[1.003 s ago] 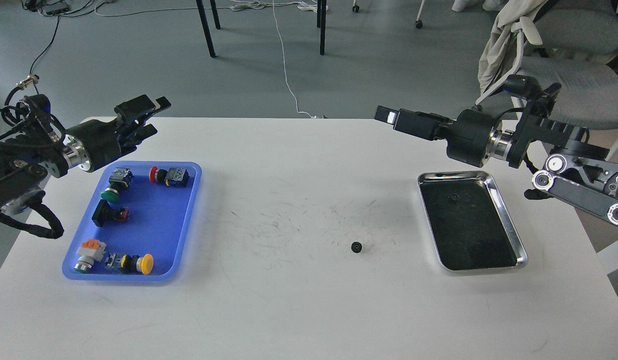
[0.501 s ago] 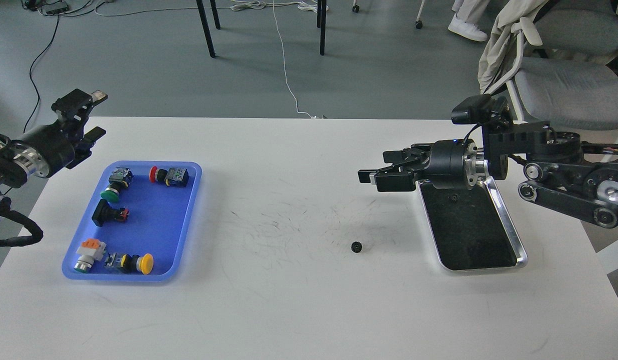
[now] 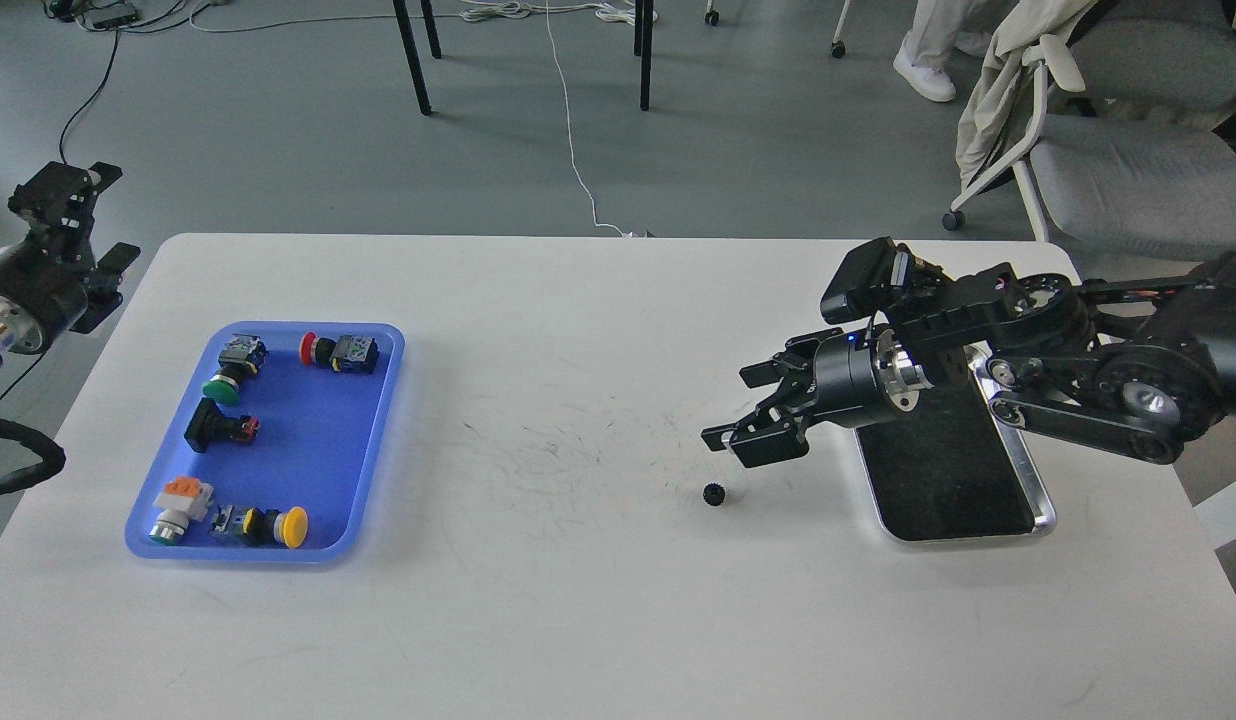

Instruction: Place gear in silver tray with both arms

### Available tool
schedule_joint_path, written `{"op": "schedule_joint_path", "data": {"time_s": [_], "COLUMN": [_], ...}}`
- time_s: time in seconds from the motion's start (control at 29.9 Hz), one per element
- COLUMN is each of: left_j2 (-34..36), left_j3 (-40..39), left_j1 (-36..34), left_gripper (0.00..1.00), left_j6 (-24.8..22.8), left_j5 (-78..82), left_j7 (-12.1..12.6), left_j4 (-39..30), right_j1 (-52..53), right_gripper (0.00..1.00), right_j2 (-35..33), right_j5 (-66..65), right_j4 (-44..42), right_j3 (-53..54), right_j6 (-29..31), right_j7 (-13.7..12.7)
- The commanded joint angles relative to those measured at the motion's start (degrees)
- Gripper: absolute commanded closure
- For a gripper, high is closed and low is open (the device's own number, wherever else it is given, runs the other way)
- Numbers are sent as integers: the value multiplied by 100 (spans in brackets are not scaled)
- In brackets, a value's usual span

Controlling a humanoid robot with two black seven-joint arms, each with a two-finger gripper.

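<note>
A small black gear (image 3: 715,494) lies on the white table (image 3: 578,600), left of the silver tray (image 3: 1018,470). The tray is shiny steel with a dark bottom, and my right arm covers its far half. My right gripper (image 3: 748,415) is open and empty, a little above and right of the gear, fingers pointing left and down. My left gripper (image 3: 73,215) is off the table's far left corner, above the floor; it is open and empty.
A blue plastic tray (image 3: 373,440) at the left holds several push-button switches. An office chair (image 3: 1128,150) with a cloth on it stands behind the right corner. Table legs and cables are on the floor behind.
My right gripper has come down and to the left, from over the tray's far end towards the gear. My left gripper has drawn back to the left, off the table.
</note>
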Motion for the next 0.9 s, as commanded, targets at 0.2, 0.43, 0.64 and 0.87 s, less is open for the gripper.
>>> {"op": "schedule_joint_path", "data": {"time_s": [0.2,0.43,0.64,0.87], "left_j2": [-18,-36,-27,-18], "left_j3": [-18,-18,-18,-18], "left_j1": [40,49,58,84], "left_gripper": [2,2,2,2], "left_j6": [13,22,14,-13], "left_j5": [-74,-83,-127,-136], "left_j7": [0,0,0,0], "left_j4": [27,36,45,124], "right_j1": [37,125,116,90], "right_gripper": [5,8,11,13], "right_j2": [606,914,1072,1292], "right_j5": [-289,-403,-448,-448], "right_j4": [-367,-472,-595,-745], "right_j3": [-529,-802,-934,-995], "right_j6": [17,34,34,52], "right_j7": [0,0,0,0]}}
